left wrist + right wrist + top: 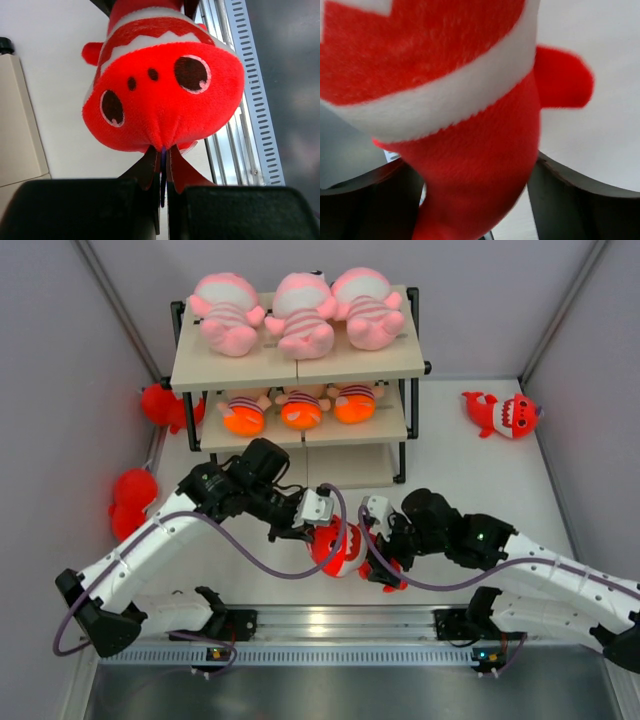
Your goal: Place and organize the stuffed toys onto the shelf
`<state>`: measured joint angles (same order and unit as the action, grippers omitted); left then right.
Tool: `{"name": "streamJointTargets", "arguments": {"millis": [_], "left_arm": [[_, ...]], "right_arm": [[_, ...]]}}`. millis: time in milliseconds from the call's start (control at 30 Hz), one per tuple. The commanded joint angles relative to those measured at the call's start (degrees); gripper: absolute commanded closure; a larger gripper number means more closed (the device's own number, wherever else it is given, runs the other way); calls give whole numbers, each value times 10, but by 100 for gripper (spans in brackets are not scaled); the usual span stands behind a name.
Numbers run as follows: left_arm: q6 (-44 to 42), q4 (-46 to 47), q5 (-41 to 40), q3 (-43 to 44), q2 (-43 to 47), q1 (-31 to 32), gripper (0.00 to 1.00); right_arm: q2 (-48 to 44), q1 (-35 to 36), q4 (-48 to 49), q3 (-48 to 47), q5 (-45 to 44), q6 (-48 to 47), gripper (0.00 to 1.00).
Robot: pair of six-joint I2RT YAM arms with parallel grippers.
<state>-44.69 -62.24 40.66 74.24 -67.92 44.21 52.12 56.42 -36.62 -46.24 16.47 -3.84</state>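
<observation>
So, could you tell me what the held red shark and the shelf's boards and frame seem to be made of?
Red shark: soft plush fabric, matte, with a short fuzzy pile visible. Shelf boards: pale wood or laminate, smooth and matte; which, I cannot tell. Frame: thin black bars, probably painted metal.
</observation>
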Motion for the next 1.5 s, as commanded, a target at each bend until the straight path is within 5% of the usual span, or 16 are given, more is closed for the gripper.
{"name": "streamJointTargets", "arguments": {"millis": [0, 67, 100, 167, 200, 233, 267, 367, 600, 900, 1167, 1400, 1467], "left_arm": [[-22, -23, 18, 20, 22, 2, 100], [-23, -22, 13, 19, 25, 2, 100], [-22, -22, 2, 18, 26, 2, 100], [-14, -21, -27, 21, 27, 2, 94], [-8, -22, -45, 22, 26, 2, 81], [1, -20, -95, 23, 24, 2, 50], [10, -20, -122, 23, 24, 1, 40], [57, -16, -233, 24, 29, 2, 21], [40, -17, -354, -14, 124, -17, 17], [72, -17, -387, -37, 176, -117, 15], [85, -34, -386, -46, 195, -169, 15], [87, -34, -383, -42, 191, -173, 15], [87, -34, -386, -42, 191, -174, 15]], "right_arm": [[-13, -10, 47, 4, 28, 12, 29], [-26, -10, 71, 14, 15, 29, 49], [-42, -10, 78, 18, -12, 34, 76], [-54, -10, 90, 24, -49, 80, 93], [-65, -9, 90, 26, -85, 108, 95], [-66, -10, 89, 27, -106, 123, 98], [-66, -10, 85, 28, -127, 141, 100], [-38, -10, 74, 30, -213, 243, 100], [63, 10, 69, 58, -414, 492, 100], [175, 14, 238, 30, -604, 519, 100], [382, -66, 310, -71, -524, 484, 100], [458, -86, 324, -157, -559, 473, 99], [475, -94, 329, -162, -558, 487, 92]]}}
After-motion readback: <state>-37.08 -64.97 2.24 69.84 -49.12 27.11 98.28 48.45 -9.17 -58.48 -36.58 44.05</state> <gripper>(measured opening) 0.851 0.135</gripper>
